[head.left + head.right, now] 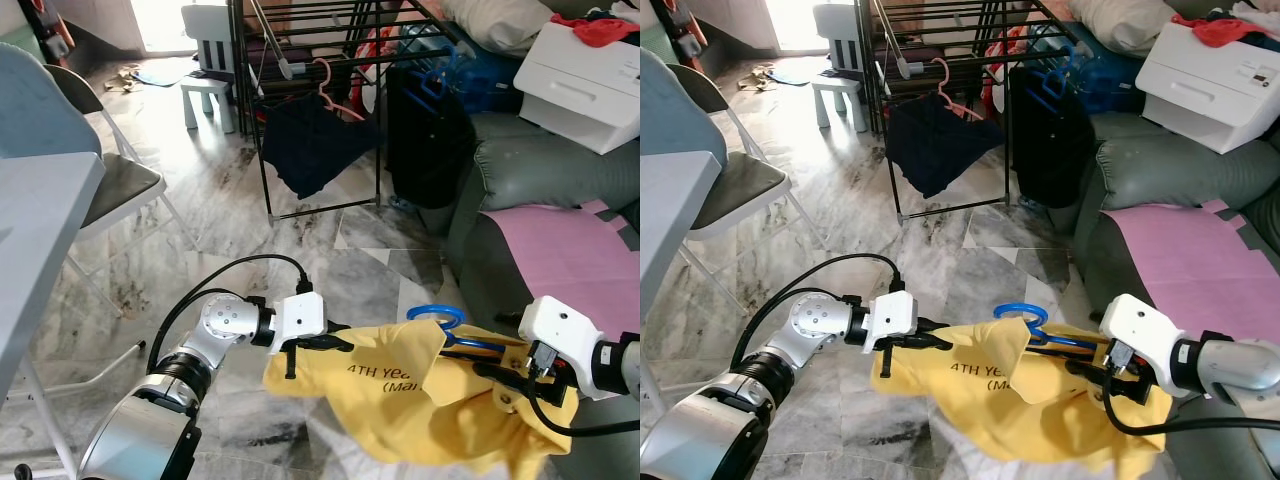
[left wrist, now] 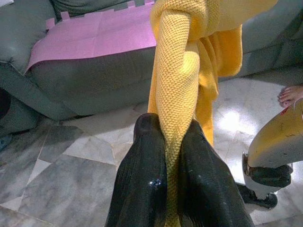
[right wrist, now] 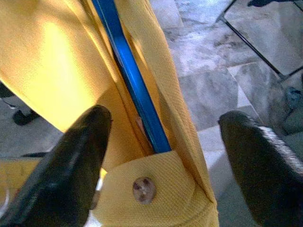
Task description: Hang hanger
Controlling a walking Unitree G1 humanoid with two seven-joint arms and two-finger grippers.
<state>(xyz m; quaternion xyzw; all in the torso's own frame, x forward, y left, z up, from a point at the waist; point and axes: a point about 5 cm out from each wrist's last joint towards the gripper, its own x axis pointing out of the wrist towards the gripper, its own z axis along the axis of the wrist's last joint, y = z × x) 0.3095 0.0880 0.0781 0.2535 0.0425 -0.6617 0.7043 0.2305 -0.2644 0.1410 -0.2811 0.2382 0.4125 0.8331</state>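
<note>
A yellow shirt (image 1: 400, 400) hangs low over the marble floor, held between my two arms. The hook of a blue hanger (image 1: 436, 315) sticks out of its collar. My left gripper (image 1: 335, 342) is shut on a bunched fold of the shirt (image 2: 184, 56), with the cloth squeezed between both fingers (image 2: 142, 179). My right gripper (image 3: 165, 123) stands open at the collar. The hanger's blue bar (image 3: 132, 80) and the buttoned collar (image 3: 142, 189) lie between its spread fingers. A black drying rack (image 1: 300, 60) stands ahead, with a pink hanger (image 1: 335, 95) on it.
Dark garments (image 1: 310, 145) hang on the rack. A grey sofa with a pink cover (image 1: 570, 250) and a white box (image 1: 590, 80) is to the right. A folding chair (image 1: 120, 185) and a grey table (image 1: 40, 230) are to the left. A person's foot (image 2: 291, 94) is nearby.
</note>
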